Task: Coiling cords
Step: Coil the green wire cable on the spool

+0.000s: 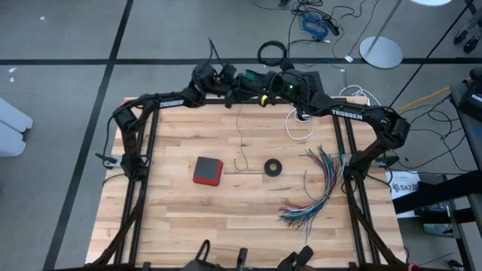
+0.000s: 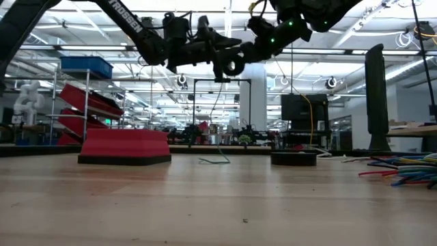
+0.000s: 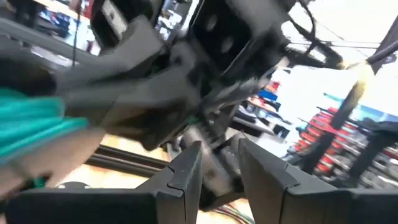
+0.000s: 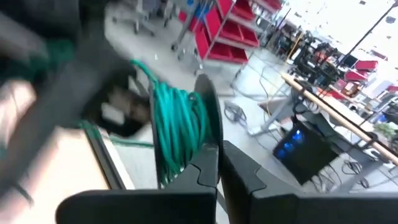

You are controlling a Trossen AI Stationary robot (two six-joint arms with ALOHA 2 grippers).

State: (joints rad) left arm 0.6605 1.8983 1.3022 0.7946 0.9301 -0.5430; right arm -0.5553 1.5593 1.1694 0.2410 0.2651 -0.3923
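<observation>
Close in, the right wrist view is half smeared: the thin teal-green cord [image 4: 177, 127] shows as a tight bundle of loops wound on a dark spool at the fingertips of the right gripper [image 4: 214, 165], whose dark fingers are pressed together; what lies behind the coil is pale floor and red shelving. In the left wrist view the left gripper [image 3: 217, 165] has its jaws partly apart, with part of the other arm between them, though whether they touch it cannot be told; a teal smear sits at one edge.

From above, both grippers meet over the table's far edge, and the coil itself is partly hidden among the dark links. A thin strand hangs from there onto the pale wooden plank table [image 1: 166, 226], ending in a small hook between a flat red square block [image 1: 207, 170] and a small black tape-like ring [image 1: 273, 167]. The white cord [image 1: 299, 129] loops by the far right edge. A fanned bundle of multicoloured wires [image 1: 316, 188] lies right.

Beyond, the low view shows red shelving and ceiling lights.
</observation>
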